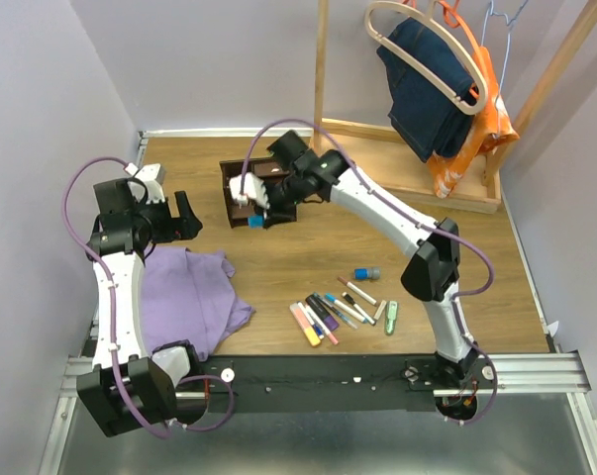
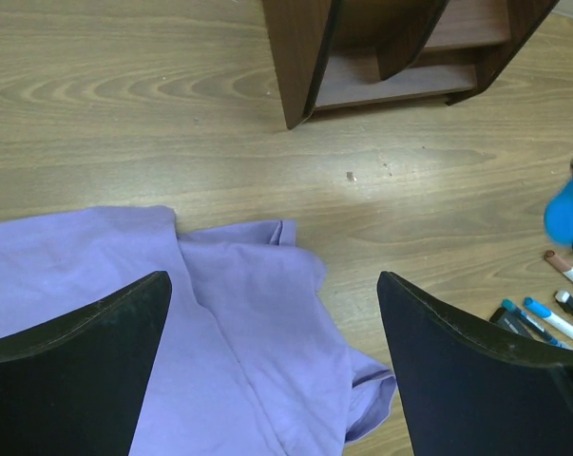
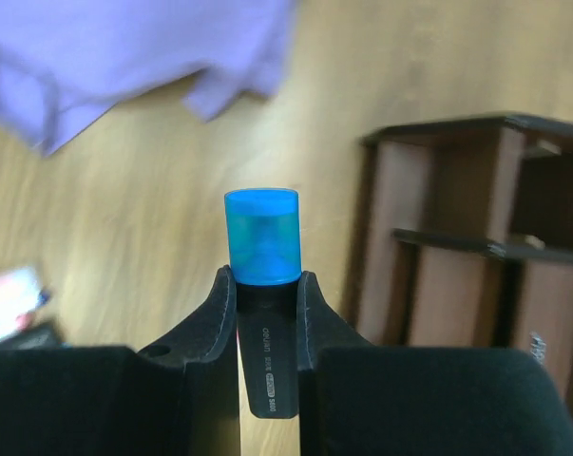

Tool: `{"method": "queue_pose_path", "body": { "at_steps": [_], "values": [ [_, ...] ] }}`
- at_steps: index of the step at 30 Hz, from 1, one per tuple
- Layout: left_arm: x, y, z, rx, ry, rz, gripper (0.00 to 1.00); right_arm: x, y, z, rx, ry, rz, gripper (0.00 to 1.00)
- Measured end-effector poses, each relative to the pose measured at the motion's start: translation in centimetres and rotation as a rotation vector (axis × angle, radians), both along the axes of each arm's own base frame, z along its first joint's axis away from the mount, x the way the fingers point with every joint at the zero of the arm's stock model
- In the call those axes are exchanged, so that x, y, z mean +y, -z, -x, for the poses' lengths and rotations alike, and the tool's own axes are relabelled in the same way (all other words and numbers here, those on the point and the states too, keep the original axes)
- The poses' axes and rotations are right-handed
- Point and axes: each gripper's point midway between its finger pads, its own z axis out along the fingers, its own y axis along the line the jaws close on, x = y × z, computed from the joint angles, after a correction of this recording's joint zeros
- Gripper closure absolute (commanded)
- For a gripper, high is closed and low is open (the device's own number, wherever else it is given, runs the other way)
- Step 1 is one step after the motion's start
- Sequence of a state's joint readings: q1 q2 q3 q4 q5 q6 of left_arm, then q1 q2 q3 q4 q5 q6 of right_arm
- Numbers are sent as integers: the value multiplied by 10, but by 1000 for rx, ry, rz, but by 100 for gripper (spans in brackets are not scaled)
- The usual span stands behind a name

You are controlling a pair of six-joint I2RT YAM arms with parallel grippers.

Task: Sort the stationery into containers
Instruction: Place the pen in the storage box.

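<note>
My right gripper [image 1: 250, 210] is shut on a black highlighter with a blue cap [image 3: 262, 237]. It holds the highlighter just in front of the dark brown wooden organiser [image 1: 241, 176], whose open compartments [image 3: 457, 266] lie to the right in the right wrist view. The highlighter's black body sits between the pads [image 3: 310, 304] and the cap sticks out past them. Several pens and markers [image 1: 328, 312] lie loose on the table in front of the right arm, with a stubby blue-grey cylinder [image 1: 366, 272] and a pale green piece [image 1: 391, 316]. My left gripper [image 2: 272, 285] is open and empty above a purple cloth [image 2: 219, 332].
The purple cloth [image 1: 189, 297] lies crumpled at the near left. A light wooden clothes rack [image 1: 417, 168] with jeans and an orange garment on hangers stands at the back right. Grey walls close in the left and back sides.
</note>
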State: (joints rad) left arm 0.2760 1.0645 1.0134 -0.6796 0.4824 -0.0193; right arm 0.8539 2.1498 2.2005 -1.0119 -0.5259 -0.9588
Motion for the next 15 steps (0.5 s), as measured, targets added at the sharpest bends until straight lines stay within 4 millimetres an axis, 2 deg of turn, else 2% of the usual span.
{"method": "queue_pose_path", "body": {
  "at_steps": [4, 6, 8, 12, 15],
  "values": [
    [-2, 2, -2, 4, 12, 8, 1, 8, -12, -45, 55, 196, -162, 99],
    [-4, 4, -3, 8, 20, 15, 1, 16, -26, -68, 78, 290, -269, 99],
    [-7, 9, -4, 15, 32, 21, 1, 24, -46, -84, 79, 343, -370, 99],
    [-12, 24, -3, 55, 49, 35, 1, 46, -103, -111, 57, 407, -623, 100],
    [-12, 30, -6, 72, 56, 41, 1, 56, -125, -124, 43, 434, -743, 100]
  ]
}}
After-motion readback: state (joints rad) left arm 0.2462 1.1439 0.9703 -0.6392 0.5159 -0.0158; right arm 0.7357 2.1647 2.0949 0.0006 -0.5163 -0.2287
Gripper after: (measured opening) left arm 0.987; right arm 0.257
